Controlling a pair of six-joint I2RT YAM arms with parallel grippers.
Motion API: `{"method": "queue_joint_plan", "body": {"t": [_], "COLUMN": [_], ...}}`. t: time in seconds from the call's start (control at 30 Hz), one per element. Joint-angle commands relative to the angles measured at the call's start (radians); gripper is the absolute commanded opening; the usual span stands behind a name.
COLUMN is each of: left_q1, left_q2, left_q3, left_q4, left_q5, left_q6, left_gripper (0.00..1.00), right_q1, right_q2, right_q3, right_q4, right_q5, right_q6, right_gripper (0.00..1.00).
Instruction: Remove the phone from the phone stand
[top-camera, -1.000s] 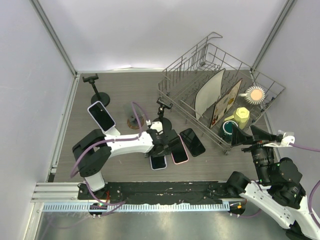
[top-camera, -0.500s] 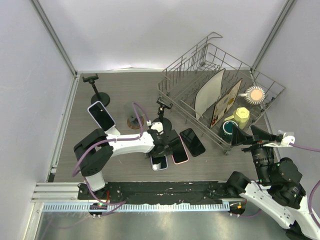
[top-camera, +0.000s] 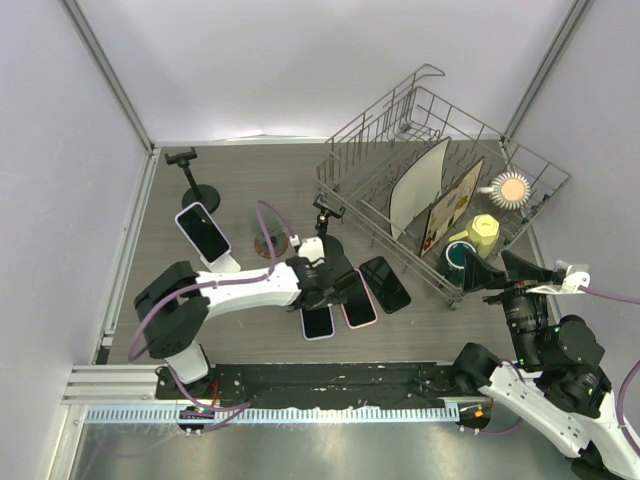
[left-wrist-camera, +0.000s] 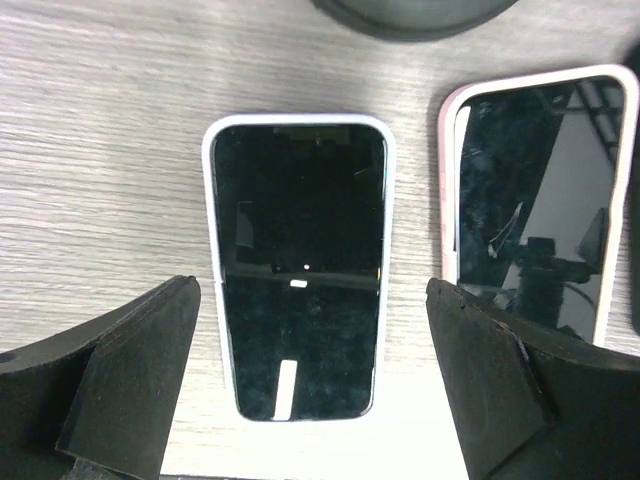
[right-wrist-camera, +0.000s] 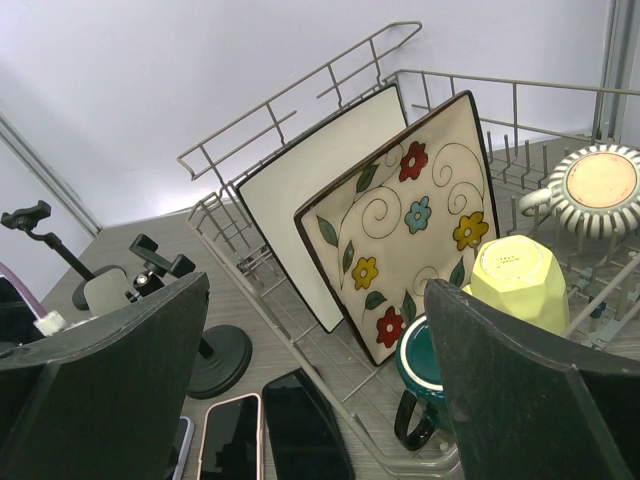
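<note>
A white-cased phone (left-wrist-camera: 297, 270) lies flat, screen up, on the wooden table (left-wrist-camera: 90, 150). My left gripper (left-wrist-camera: 312, 290) hovers over its far end, open, one finger on each side and neither touching it. From above, that phone (top-camera: 317, 323) shows just below the left gripper (top-camera: 318, 303). Behind it stands an empty black phone stand (top-camera: 326, 228). A second light-cased phone (top-camera: 203, 231) leans upright on a stand at the left. My right gripper (right-wrist-camera: 315, 290) is open and holds nothing, far right near the rack (top-camera: 500, 270).
A pink-cased phone (top-camera: 358, 298) and a black phone (top-camera: 385, 284) lie right of the white one. A wire dish rack (top-camera: 425, 72) with plates (right-wrist-camera: 400, 215) and mugs fills the right. Another empty stand (top-camera: 192, 178) is at the back left, and a round brown base (top-camera: 268, 244) beside the arm.
My left gripper's jaws have spread wider and the white-cased phone now lies free on the table. The left arm's elbow has shifted slightly left. The right arm has not moved.
</note>
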Motion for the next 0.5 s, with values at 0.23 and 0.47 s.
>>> {"method": "queue_joint_plan", "body": {"t": [0.23,0.47], "left_q1": [0.099,0.372], "left_q2": [-0.317,-0.500], "left_q3": [0.014,-0.035], "left_q4": [-0.218,-0.226], "left_q5": [-0.292,-0.371], "left_q6": [0.063,0.184], "left_gripper": [1.00,1.00], "right_q1": [-0.001,-0.001], "right_q2": [0.005,0.007], "right_q3": [-0.005,-0.005], "right_q4": [0.032,0.030], "right_q5": [0.006,0.002], "right_q6": [-0.015,-0.015], "right_gripper": [0.94,0.94]}}
